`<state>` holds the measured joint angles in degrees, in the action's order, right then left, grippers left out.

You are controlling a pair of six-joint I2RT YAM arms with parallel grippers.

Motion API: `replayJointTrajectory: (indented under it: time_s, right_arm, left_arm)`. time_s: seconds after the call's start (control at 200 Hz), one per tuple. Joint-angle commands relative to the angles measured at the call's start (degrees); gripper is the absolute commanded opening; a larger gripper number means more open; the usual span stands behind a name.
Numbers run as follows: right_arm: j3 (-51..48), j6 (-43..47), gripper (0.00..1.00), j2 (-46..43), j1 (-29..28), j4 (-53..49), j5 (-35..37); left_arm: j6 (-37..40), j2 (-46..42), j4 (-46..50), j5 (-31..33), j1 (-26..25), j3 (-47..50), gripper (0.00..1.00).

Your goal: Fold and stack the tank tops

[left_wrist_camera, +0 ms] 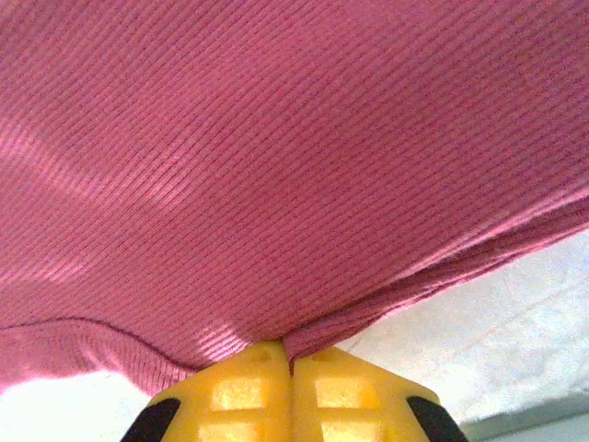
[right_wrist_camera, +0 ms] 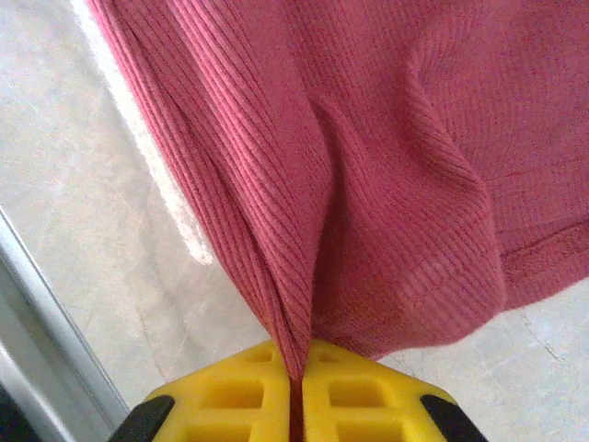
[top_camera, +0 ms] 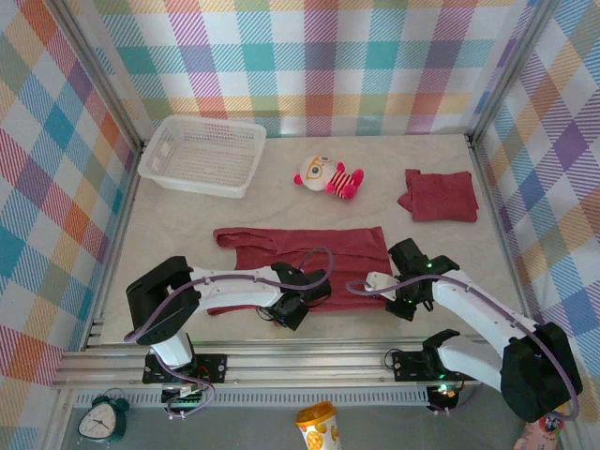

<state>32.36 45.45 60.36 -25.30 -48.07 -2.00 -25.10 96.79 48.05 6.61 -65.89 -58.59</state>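
Your left pincer (left_wrist_camera: 291, 357) is clenched on the near hem of the spread tank top (top_camera: 309, 251), ribbed maroon cloth laid out wide by the near edge of the bench (top_camera: 187, 225). Your right pincer (right_wrist_camera: 299, 373) grips a bunched fold at that top's right end. The folded tank top (top_camera: 439, 195) rests toward the far right corner.
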Motion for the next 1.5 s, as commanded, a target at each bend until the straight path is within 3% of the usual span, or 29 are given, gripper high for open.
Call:
replayJointTrajectory:
  time_s: [0.0,0.55,0.815,1.24,1.5]
  right_arm:
    - [2.46,-1.49,0.1,-1.89,0.85,-3.59,-2.62]
    - [8.72,-5.11,0.12,6.8,6.67,0.59,-6.18]
    - [11.45,-8.37,0.12,12.18,7.9,4.92,-2.31]
    - [13.15,-12.7,0.2,20.18,8.85,10.12,7.11]
    - [14.94,-19.08,0.23,25.34,10.31,10.66,9.44]
  left_arm:
    - [2.39,-2.02,6.4,-0.49,-0.56,-3.29,0.0]
    - [15.93,-0.79,9.34,-2.31,10.75,-9.06,0.0]
    - [20.51,3.79,8.99,-2.52,15.2,-12.93,0.01]
    - [24.76,13.15,6.75,-0.11,17.26,-18.17,0.08]
    - [22.37,12.5,8.46,-1.76,19.93,-19.02,0.41]
